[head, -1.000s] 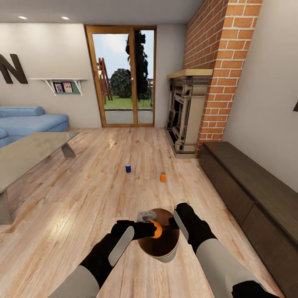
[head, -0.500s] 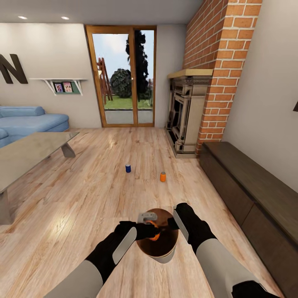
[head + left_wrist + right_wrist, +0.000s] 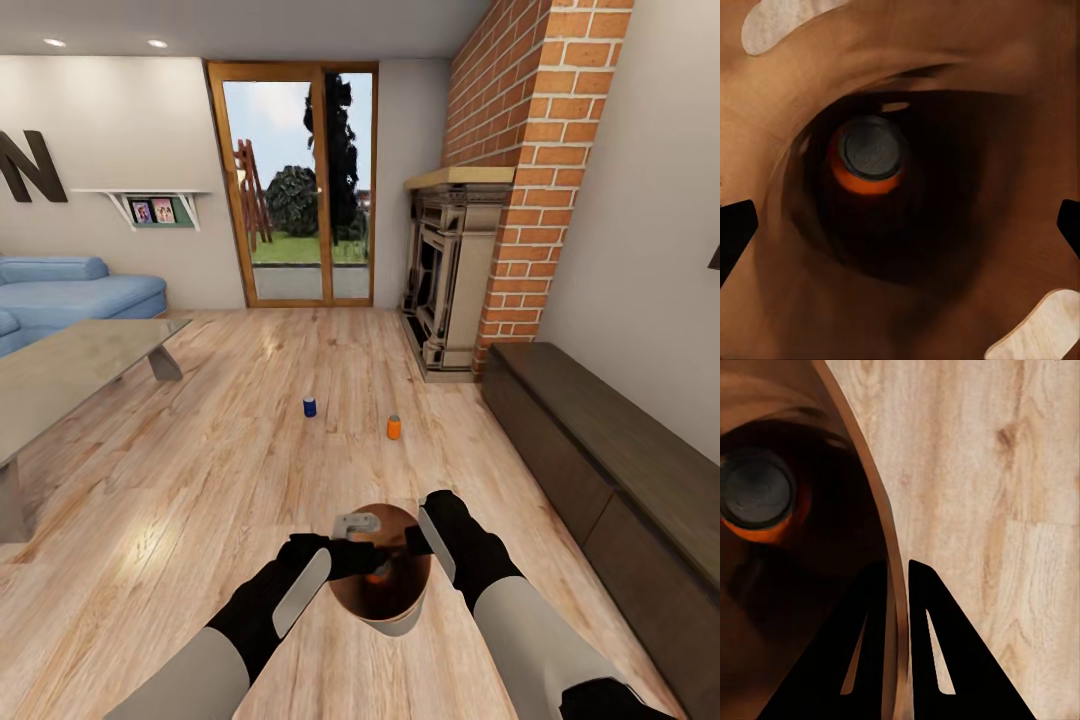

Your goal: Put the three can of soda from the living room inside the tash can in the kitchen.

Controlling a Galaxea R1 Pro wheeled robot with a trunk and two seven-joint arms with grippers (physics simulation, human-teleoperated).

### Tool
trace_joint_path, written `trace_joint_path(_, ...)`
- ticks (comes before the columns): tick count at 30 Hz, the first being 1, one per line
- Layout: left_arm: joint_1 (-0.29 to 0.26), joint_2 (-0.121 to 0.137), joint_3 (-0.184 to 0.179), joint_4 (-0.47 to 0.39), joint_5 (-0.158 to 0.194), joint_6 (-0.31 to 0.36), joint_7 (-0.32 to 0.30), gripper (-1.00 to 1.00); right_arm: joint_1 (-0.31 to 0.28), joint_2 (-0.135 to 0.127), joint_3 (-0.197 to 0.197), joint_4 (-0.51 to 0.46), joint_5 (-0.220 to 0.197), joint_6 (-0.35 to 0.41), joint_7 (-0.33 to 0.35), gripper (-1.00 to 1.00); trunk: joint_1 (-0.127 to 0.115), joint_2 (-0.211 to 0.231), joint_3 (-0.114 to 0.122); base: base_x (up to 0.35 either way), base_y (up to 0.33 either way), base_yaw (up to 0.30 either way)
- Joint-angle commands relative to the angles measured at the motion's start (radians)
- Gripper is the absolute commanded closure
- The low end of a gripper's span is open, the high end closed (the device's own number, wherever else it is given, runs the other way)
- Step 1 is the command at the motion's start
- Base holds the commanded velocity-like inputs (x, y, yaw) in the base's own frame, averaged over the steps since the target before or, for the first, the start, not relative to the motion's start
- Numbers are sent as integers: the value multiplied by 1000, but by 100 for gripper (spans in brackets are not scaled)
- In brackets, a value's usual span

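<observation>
The trash can point(image 3: 402, 618) hangs low in front of me, its glossy brown inside showing. My right gripper point(image 3: 416, 541) is shut on its rim point(image 3: 894, 585), one finger inside and one outside. One orange soda can point(image 3: 868, 154) stands at the bottom of the bin, silver top up, also visible as the orange can point(image 3: 759, 495). My left gripper point(image 3: 362, 549) hovers open over the bin mouth, its fingertips point(image 3: 735, 234) wide apart and holding nothing. On the plank floor ahead stand the dark blue can point(image 3: 309, 406) and a second orange can point(image 3: 394, 427).
A glass coffee table point(image 3: 70, 370) and a light blue sofa point(image 3: 75, 295) are on the left. The brick fireplace point(image 3: 450, 280) and a long dark low cabinet point(image 3: 610, 450) line the right wall. Wood-framed glass doors point(image 3: 300, 180) stand at the back.
The orange can has left my left gripper and dropped to the bottom of the bin. The left fingers have opened. The right arm and the bin have stayed put.
</observation>
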Motion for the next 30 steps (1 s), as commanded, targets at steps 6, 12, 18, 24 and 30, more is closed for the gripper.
trace_joint_path(6, 0, 4, 0, -7, 1, 5, -4, -100, 0, 0, 0, 0, -8, -2, 2, 100, 0, 0, 0, 0, 0, 0)
trace_joint_path(12, 2, 9, -1, -38, 2, 17, -7, -100, 0, 0, -7, 1, -6, -3, 2, 100, 0, 0, 0, 0, 0, 0)
trace_joint_path(18, 4, 14, 1, -84, 8, 62, -9, -100, 0, -11, -11, 0, -6, -4, 1, 100, 0, 0, 0, 0, 0, 0)
trace_joint_path(24, 4, 16, 8, -126, 13, 96, -10, -100, -2, -52, -13, 0, -5, -4, 2, 100, 0, 0, 0, 0, 0, 0)
trace_joint_path(30, 3, 24, 12, -148, 14, 119, -9, -100, -4, -82, -15, -1, -5, -3, 3, 100, 0, 0, 0, 0, 0, 0)
